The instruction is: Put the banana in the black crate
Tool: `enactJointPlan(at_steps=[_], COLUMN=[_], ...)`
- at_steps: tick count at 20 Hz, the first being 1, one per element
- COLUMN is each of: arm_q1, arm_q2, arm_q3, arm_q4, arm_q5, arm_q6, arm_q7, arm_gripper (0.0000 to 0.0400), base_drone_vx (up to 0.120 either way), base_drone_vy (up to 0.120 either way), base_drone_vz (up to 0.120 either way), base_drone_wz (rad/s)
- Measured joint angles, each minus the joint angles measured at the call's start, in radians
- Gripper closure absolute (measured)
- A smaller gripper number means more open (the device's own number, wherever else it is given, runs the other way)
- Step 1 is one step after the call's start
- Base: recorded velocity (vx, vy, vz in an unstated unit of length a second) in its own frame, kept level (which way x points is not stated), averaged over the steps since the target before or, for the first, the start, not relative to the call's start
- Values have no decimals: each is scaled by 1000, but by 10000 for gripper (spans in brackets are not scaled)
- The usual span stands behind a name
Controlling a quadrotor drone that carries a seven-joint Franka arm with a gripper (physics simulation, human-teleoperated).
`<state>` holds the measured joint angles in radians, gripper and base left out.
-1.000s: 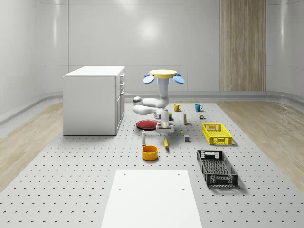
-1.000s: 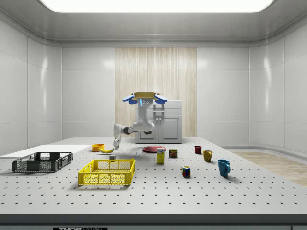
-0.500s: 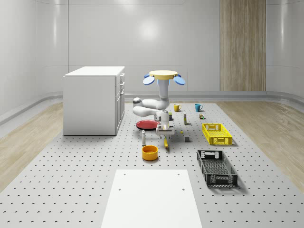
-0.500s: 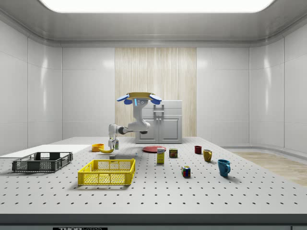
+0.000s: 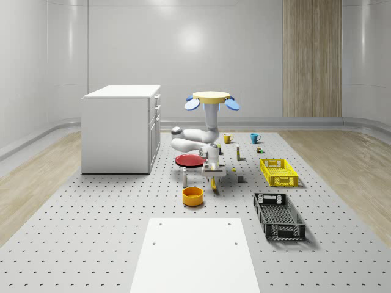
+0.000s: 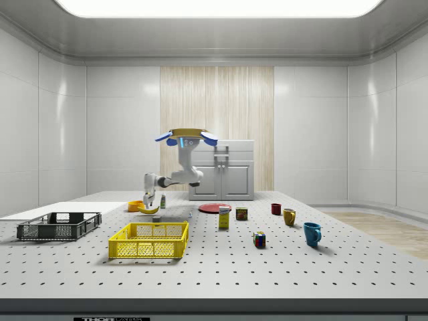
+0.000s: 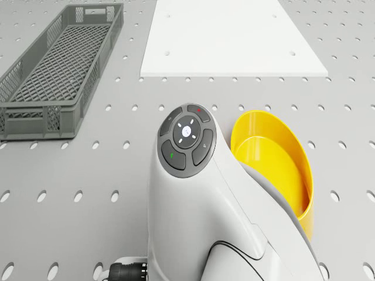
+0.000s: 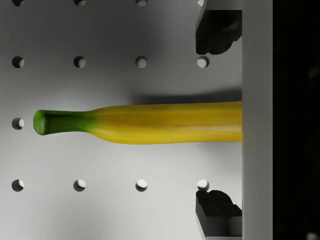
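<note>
Pegboard table [image 5: 91, 232] – arm bent down, gripper [image 8: 218, 120] open astride banana [image 8: 150, 122]

The drone [image 5: 212, 96] is a flat yellow disc ringed by blue rotors. Its arm [image 5: 197, 137] is glossy white with grey joints. One link carries a round dark-grey button pad [image 7: 187, 137]; the gripper [image 8: 218, 120] has black fingertips [image 8: 216, 31].

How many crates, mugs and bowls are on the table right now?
Crates: 2 (black crate, yellow crate)
Mugs: 3 (red mug, yellow mug, blue mug)
Bowls: 1 (orange bowl)
Total: 6
</note>
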<state>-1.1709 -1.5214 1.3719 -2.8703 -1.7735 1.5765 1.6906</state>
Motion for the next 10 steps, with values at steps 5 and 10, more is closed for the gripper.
enactJointPlan(at_steps=[5, 10], arm_q1=[-1, -7], arm_q2=[-5, -13], arm_q3=[-1, -48], arm_q4=[0, 9], arm_q5=[1, -43], arm_q6=[5, 27], arm_q7=[1, 1], arm_gripper=[0, 0], base_drone_vx=[96, 0], base_drone_vy=[0, 0], base_drone_vz=[0, 0], base_drone_wz=[0, 0])
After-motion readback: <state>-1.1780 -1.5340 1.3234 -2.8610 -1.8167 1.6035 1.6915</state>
